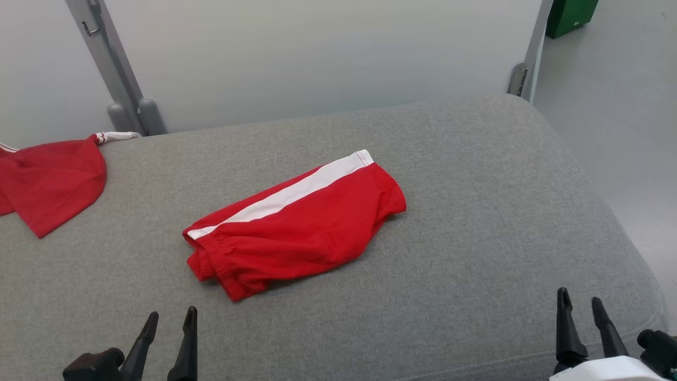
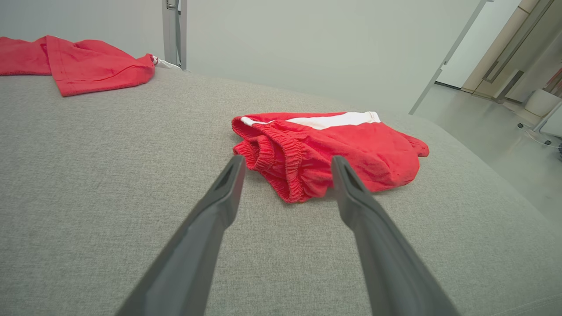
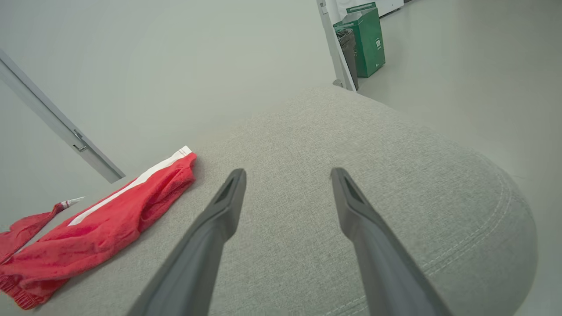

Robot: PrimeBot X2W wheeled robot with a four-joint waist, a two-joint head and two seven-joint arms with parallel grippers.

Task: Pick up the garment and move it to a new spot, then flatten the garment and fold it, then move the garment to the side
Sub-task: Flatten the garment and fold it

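Observation:
The garment, red shorts with a white side stripe, lies folded in the middle of the grey cushioned surface. My left gripper rests open at the lower left, short of the garment's elastic waistband. In the left wrist view the garment sits just beyond the spread fingertips of the left gripper. Open and empty, my right gripper stands at the lower right, well to the right of the shorts. From the right wrist, the garment lies far left of the right gripper.
A second red garment lies at the surface's far left edge, also seen as a red garment from the left wrist. A pale partition with grey metal posts stands behind. A green bin stands on the floor to the right.

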